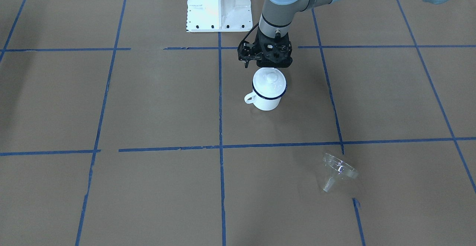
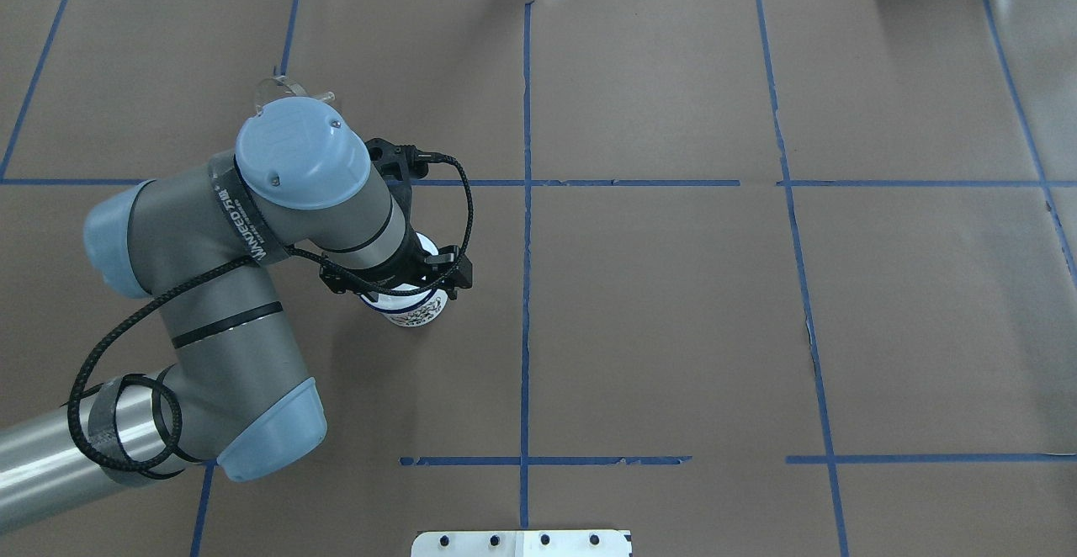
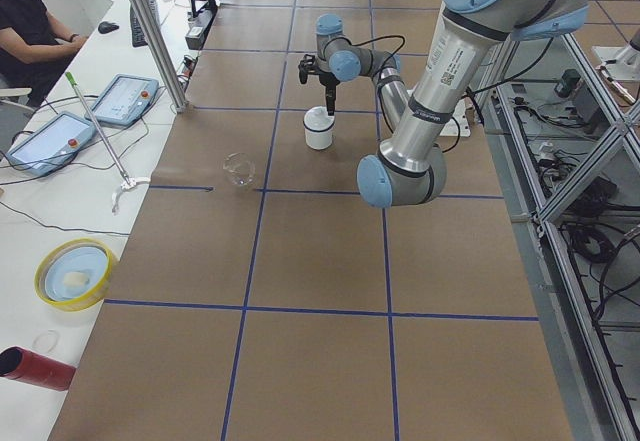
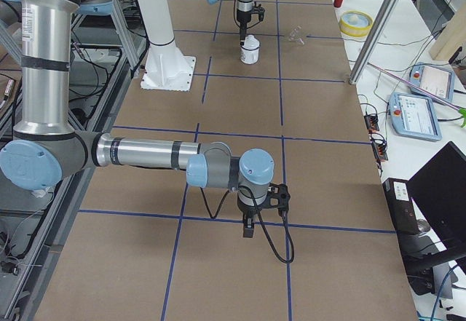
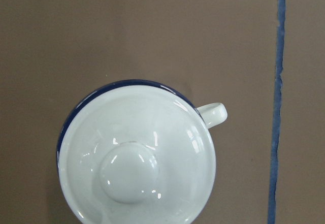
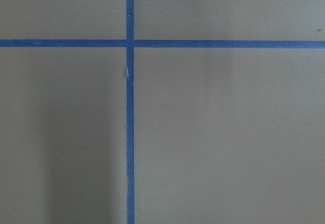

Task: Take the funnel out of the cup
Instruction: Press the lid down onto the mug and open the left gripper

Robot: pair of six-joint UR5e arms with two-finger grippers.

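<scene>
The white cup [image 1: 266, 100] with a dark blue rim stands upright on the brown table, handle towards the view's left. A white domed knobbed lid [image 1: 269, 79] sits on it and fills the left wrist view [image 5: 137, 158]. The clear funnel [image 1: 336, 170] lies on its side on the table, well apart from the cup, towards the operators' edge; the overhead view shows it [image 2: 282, 86] partly behind the arm. My left gripper [image 1: 268, 67] hangs just above the lid; its fingers are open. My right gripper [image 4: 248, 232] points down over bare table far from both; I cannot tell its state.
The white robot base plate [image 1: 217, 6] is behind the cup. Blue tape lines grid the table. Off the paper on the operators' side are a yellow bowl [image 3: 75, 271], a red cylinder [image 3: 35, 369], tablets and a seated operator [image 3: 30, 21].
</scene>
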